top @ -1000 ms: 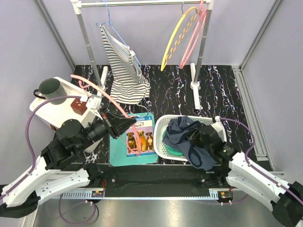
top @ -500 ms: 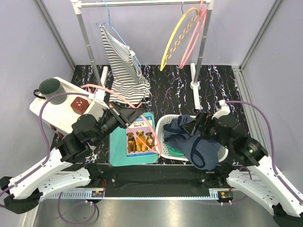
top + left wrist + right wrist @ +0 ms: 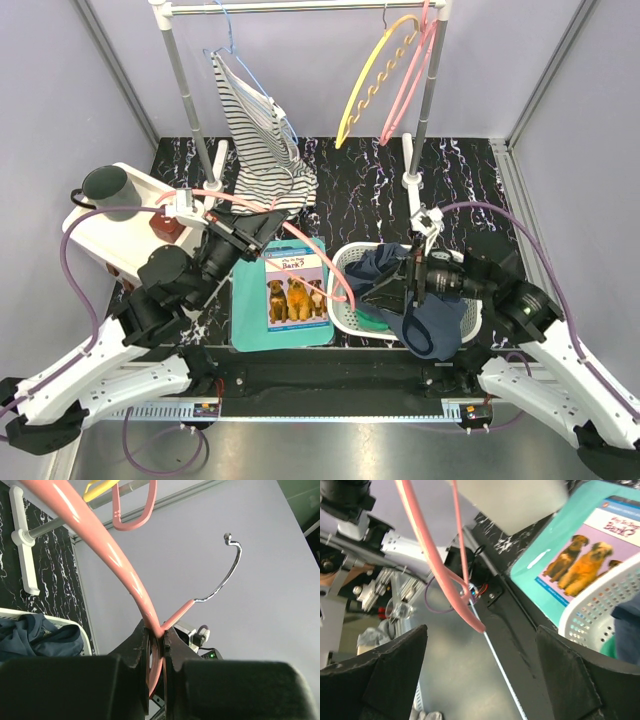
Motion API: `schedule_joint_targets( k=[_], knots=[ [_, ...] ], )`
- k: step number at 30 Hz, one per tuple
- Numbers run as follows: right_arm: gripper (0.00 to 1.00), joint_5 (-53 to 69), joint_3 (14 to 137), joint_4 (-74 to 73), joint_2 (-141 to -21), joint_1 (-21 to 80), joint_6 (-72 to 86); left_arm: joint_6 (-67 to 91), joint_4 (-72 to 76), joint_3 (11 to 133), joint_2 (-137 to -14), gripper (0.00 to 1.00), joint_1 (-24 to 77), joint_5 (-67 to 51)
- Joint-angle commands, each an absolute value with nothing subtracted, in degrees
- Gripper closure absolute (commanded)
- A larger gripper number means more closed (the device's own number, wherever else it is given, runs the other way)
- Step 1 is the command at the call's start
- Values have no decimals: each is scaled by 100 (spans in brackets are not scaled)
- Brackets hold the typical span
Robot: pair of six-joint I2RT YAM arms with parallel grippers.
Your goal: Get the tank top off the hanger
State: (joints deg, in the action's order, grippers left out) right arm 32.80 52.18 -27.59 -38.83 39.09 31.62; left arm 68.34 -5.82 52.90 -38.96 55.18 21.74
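Tank top (image 3: 437,328): lies bunched in white basket (image 3: 340,266) on worktop (image 3: 470,180), spills over near rim, clear of pink hanger (image 3: 112,555). Left fingers (image 3: 140,645): clamp pink bar beside metal hook (image 3: 227,575), near book (image 3: 295,290). Right fingers (image 3: 395,675): stand wide apart, empty, over basket.

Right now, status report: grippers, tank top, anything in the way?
Left gripper shut on pink hanger, hanger bare. Right gripper open above basket. Navy tank top in basket, draped over near rim. Nothing blocking.
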Motion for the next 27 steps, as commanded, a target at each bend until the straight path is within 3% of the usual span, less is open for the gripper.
schedule_joint_targets(
  k=[1, 4, 11, 15, 18, 19, 22, 23, 24, 27],
  knots=[
    [7, 3973, 5361, -1751, -4262, 4218, 3199, 7048, -35, 5309, -3999, 100, 5520, 2417],
    [11, 3753, 5440, -1600, -4551, 4525, 3208, 7119, -18, 5309, -4060, 100, 5520, 2400],
    [38, 2805, 5546, -1494, -4931, 5177, 3015, 7163, -18, 5344, -4192, 100, 5520, 2285],
    [60, 2698, 5327, -1004, -4860, 5256, 3208, 7242, -18, 5203, -4166, 100, 5520, 2320],
    [83, 2611, 5265, -871, -4860, 5308, 3348, 7321, 175, 5071, -4175, 100, 5520, 2347],
    [100, 2567, 5265, -861, -4869, 5326, 3392, 7313, 184, 5063, -4210, 94, 5520, 2338],
    [100, 2357, 5238, -905, -4694, 5388, 3437, 7076, 220, 5080, -4201, 68, 5520, 2216],
    [100, 2286, 5230, -940, -4589, 5396, 3428, 6997, 176, 5080, -4175, 52, 5528, 2180],
    [100, 2189, 5238, -1106, -4353, 5388, 3410, 6822, 158, 5071, -4131, 42, 5520, 2145],
    [100, 1768, 5422, -1808, -3966, 5388, 3279, 6366, 158, 4984, -3903, 23, 5520, 1934]
  ],
)
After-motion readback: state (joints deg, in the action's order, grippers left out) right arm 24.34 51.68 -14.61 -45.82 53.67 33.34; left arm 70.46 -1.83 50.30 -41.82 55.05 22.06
